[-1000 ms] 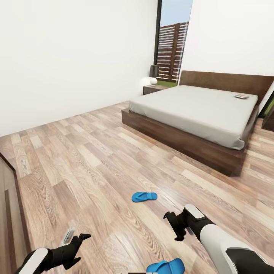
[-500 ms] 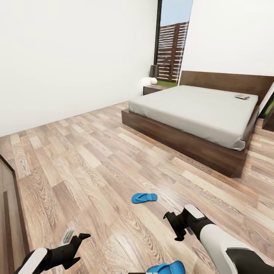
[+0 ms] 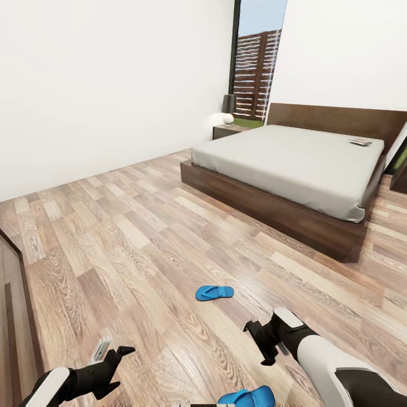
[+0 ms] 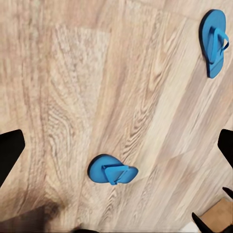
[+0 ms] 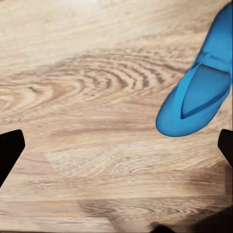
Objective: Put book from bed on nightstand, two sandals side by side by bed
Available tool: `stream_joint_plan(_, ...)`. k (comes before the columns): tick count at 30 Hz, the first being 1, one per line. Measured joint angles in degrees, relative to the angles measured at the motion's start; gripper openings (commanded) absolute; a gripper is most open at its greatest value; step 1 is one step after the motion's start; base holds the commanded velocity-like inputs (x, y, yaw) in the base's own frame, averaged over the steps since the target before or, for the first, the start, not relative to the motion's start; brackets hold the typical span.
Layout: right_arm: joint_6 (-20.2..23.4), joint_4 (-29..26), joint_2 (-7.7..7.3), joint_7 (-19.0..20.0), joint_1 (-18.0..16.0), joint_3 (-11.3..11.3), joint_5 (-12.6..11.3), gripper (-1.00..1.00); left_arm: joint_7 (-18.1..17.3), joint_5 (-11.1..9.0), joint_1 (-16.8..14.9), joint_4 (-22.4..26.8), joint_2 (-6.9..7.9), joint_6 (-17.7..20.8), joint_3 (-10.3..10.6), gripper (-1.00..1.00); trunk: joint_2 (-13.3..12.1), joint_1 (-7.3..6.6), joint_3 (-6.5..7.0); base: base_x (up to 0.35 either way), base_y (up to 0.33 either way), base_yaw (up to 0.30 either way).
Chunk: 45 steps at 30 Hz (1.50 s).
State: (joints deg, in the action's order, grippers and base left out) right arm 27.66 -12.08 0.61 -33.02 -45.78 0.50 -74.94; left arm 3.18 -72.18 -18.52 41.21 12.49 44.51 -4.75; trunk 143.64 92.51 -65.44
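Your right hand (image 3: pixel 264 342) hangs low over the wood-plank floor (image 3: pixel 141 237) with its dark fingers spread wide and nothing between them; the white-and-black forearm behind it angles down from your shoulder. Through its wrist camera the finger tips sit at the far edges with bare planks between, and one bright blue sandal (image 5: pixel 201 87) lies just off to one side, flat and thin, its strap meeting at the toe. Your left hand (image 3: pixel 116 359) is held low as well, fingers apart and empty, the arm reaching forward close to the floor. Its wrist camera looks down on both sandals, well apart and pointing different ways. From the head, the near sandal (image 3: pixel 247 397) lies just ahead of your base, between the two hands but closer to the right one; the far sandal (image 3: pixel 214 292) rests on the floor beyond the right hand, toward the bed (image 3: pixel 294 169). That bed is low and dark brown with a flat grey mattress, and the book (image 3: pixel 360 142) lies on the mattress near the headboard, too small to read. A dark nightstand (image 3: pixel 228 131) stands beside the bed's head, carrying a small lamp (image 3: pixel 228 108).
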Motion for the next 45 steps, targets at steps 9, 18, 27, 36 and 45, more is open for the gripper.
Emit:
stream_joint_plan(9, 0.5, 2.0, 0.13, 0.3, 0.0, 0.8, -0.4, 1.0, 0.0, 0.0, 0.0, 2.8, 0.0, 2.1, -0.1, 1.0, 0.1, 0.23, -1.99, 0.0, 0.0, 0.0)
stream_joint_plan(18, 1.0, 3.5, 0.61, 0.5, 0.0, 0.8, -0.4, 1.0, 0.0, -0.1, 0.0, 4.2, 0.0, 2.4, -0.1, 1.0, 0.2, 0.46, -3.99, 0.0, 0.0, 0.0)
stream_joint_plan(27, 0.9, 3.8, 0.66, 0.6, 0.0, 0.1, -0.4, 1.0, 0.0, -0.1, 0.0, 4.5, 0.0, 2.5, -0.1, 1.0, 0.4, 0.69, -5.99, 0.0, 0.0, 0.0)
stream_joint_plan(36, 0.6, 3.8, 0.68, 0.6, 0.0, -0.2, -0.4, 1.0, 0.0, -0.1, 0.0, 4.6, 0.0, 2.6, -0.1, 1.0, 0.5, 0.93, -7.98, 0.0, 0.0, 0.0)
stream_joint_plan(45, 0.5, 3.7, 0.63, 0.7, 0.0, -0.2, -0.3, 1.0, -0.4, -0.1, 0.0, 4.6, 0.0, 2.6, -0.1, 1.0, 0.6, 1.16, -9.98, 0.0, 0.0, 0.0)
